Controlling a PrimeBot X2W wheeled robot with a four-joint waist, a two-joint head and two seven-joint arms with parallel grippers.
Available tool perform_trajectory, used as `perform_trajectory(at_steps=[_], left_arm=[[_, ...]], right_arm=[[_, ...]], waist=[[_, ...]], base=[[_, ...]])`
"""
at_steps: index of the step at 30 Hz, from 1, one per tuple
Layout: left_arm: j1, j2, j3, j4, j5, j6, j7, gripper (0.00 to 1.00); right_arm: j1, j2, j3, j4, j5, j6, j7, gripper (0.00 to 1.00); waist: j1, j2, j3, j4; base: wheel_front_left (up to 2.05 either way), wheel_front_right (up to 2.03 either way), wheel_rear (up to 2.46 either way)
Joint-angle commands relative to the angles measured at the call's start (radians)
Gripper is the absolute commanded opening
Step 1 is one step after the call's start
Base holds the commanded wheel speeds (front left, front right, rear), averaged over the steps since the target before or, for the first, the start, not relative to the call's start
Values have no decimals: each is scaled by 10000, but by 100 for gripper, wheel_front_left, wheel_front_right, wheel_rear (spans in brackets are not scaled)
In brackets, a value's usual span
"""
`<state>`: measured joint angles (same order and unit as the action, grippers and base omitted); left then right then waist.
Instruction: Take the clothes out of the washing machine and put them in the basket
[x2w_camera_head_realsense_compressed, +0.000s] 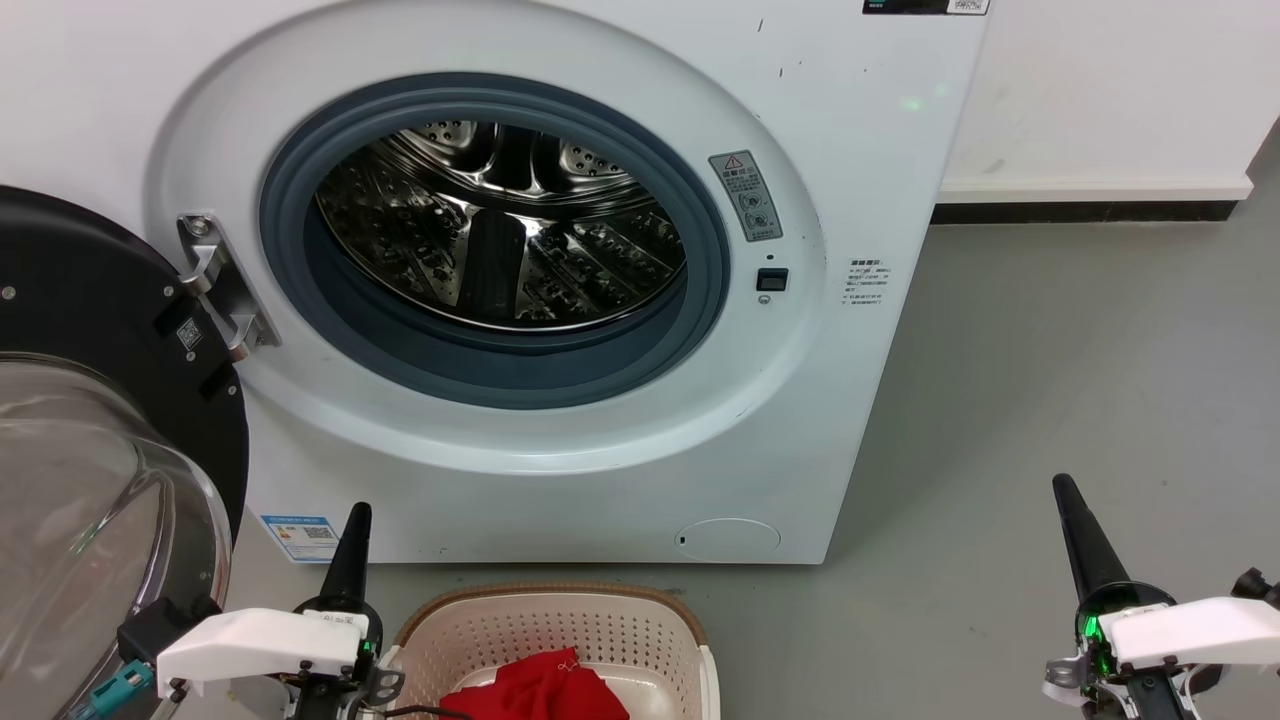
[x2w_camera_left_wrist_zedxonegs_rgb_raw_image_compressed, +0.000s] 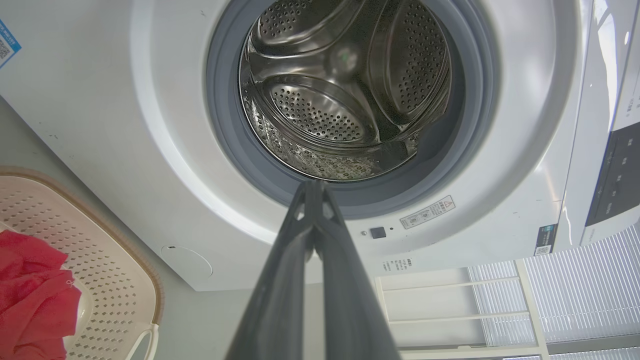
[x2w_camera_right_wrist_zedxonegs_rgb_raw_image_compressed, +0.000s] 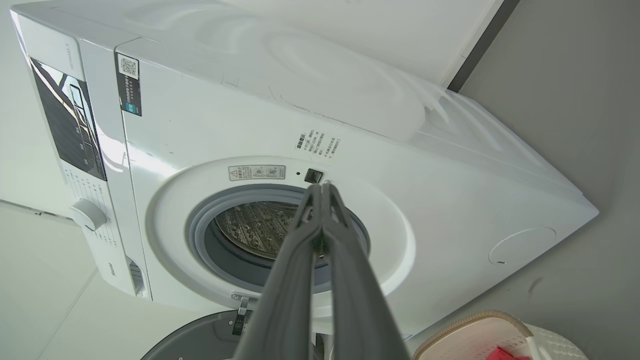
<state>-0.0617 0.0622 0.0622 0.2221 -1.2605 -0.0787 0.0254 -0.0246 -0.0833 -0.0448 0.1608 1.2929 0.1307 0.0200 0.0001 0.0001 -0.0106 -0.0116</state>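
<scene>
While door open, clothes in basket

Your left gripper sits at the lower left of the head view, closed into one dark taper pointing up, tip leaning slightly inward. Left wrist view confirms it: both fingers meet at the tips, nothing between them. Your right gripper mirrors that at the lower right, taper leaning inward too. In the right wrist view its fingers press tip to tip, also empty. The left wrist housing and right wrist housing are white, each lying roughly level behind its gripper. A green light glows at the right gripper's base. Arms are well apart, both held low in the frame.
</scene>
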Motion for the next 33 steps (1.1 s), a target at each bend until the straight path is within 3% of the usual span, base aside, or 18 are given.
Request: perform_trajectory(at_steps=[1, 33], left_arm=[[-191, 9, 60, -20, -299, -82, 92, 0], [-492, -103, 466, 199, -2965, -468, 780, 0]], right_arm=[[-261, -45, -34, 24, 336, 2, 61, 0], [-779, 31, -248, 703, 2982, 1, 529, 0]], waist=[[-1, -1, 6, 6], [-1, -1, 109, 93]], base=[[0, 0, 0], [0, 0, 0]])
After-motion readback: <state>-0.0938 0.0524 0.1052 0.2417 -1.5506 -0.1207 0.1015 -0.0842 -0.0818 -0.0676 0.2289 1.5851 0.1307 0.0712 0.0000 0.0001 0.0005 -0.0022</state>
